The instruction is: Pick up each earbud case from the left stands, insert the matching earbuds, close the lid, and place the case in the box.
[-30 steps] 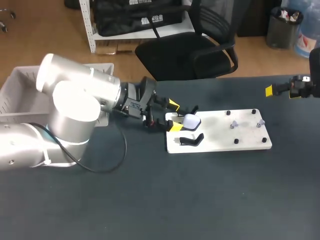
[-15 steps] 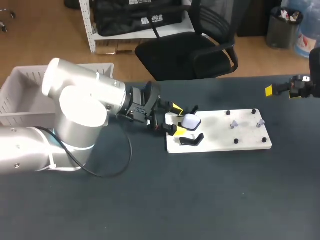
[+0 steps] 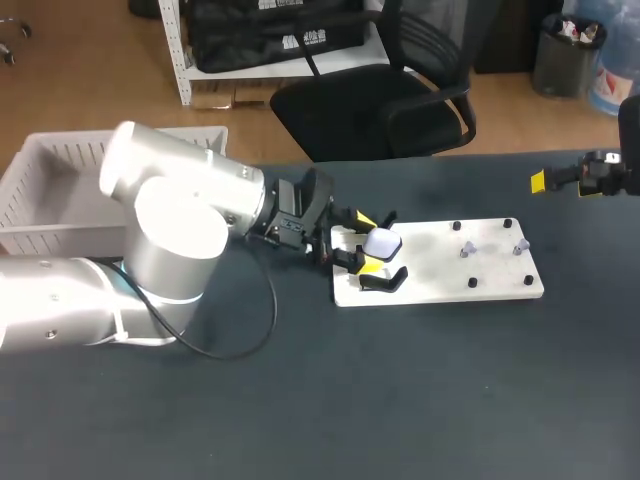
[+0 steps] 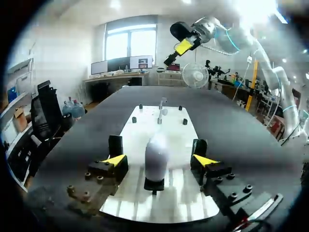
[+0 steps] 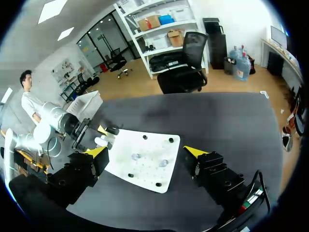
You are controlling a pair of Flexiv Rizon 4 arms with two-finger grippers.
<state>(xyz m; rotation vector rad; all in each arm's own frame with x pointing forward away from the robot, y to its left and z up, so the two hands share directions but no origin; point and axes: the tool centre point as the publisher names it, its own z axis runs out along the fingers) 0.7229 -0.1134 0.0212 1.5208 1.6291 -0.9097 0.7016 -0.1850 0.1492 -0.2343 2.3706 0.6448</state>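
Head view — the left gripper (image 3: 368, 242) brackets a small white rounded earbud case (image 3: 384, 242) at the left end of a flat white plastic board (image 3: 440, 272). A second black cradle stand (image 3: 385, 281) sits just beside the case and looks unoccupied. Two small pale earbuds (image 3: 466, 249) rest among black pegs toward the board's right end. A white slatted plastic crate (image 3: 40, 185), the box for the finished case, stands at the table's far left. The right gripper (image 3: 563, 184) hangs well apart, over the table's far right edge.

Step in hand, as judged: grasping the case. It would go best with the fingers kept centred, closed squarely on the two flanks of the body rather than the lid, and lifted straight up so the board is not dragged.

Left wrist view — the case (image 4: 157, 153) stands upright on its black holder (image 4: 154, 184), midway between the yellow-tipped fingers (image 4: 115, 159). The left gripper (image 4: 160, 160) is spread wide, with a clear gap on each side. It touches nothing and holds nothing.

Right wrist view — the right gripper (image 5: 145, 152) is spread wide and empty above the dark table. The board (image 5: 145, 169) lies ahead of it, with the case (image 5: 100, 141) at its far end beside the left arm.
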